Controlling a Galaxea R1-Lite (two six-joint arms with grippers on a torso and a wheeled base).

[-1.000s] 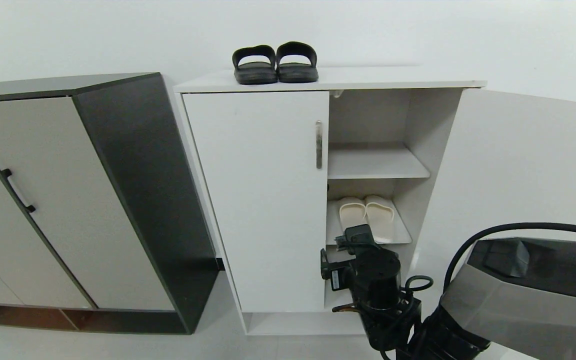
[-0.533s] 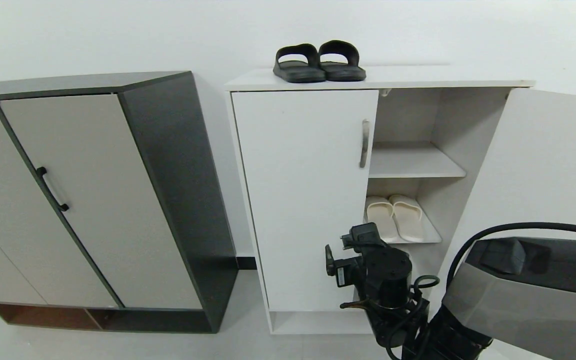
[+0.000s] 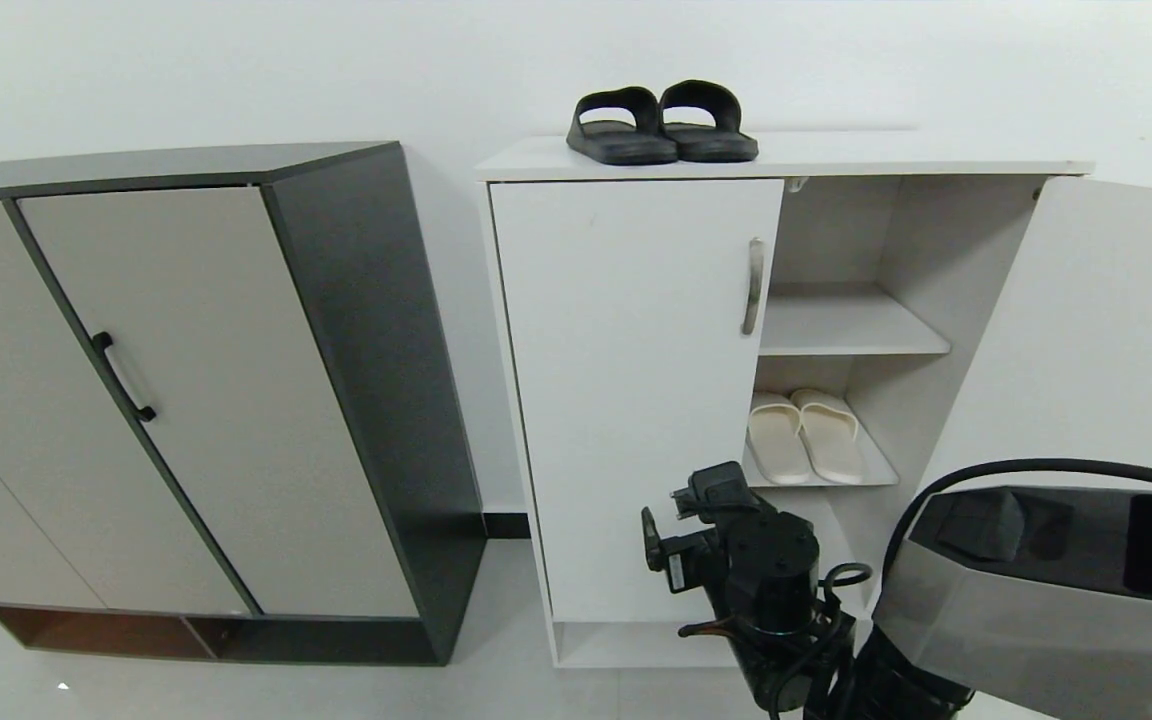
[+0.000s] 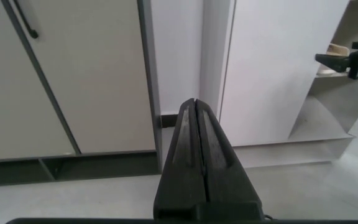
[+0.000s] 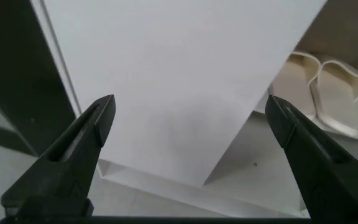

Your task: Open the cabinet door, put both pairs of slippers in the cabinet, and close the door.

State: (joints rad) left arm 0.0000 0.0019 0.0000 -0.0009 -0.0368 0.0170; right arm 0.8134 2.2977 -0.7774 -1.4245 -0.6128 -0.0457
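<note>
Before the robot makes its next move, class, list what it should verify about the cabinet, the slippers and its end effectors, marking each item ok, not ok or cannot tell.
1. Right door swung open: ok.
2. Cream slippers on an inner shelf: ok.
3. Black slippers stowed inside: not ok; they sit on the cabinet top.
4. Upper shelf free for the second pair: ok.
5. Right end effector open and empty: ok.
6. Left end effector ready to grasp: not ok; it is shut, holding nothing.
</note>
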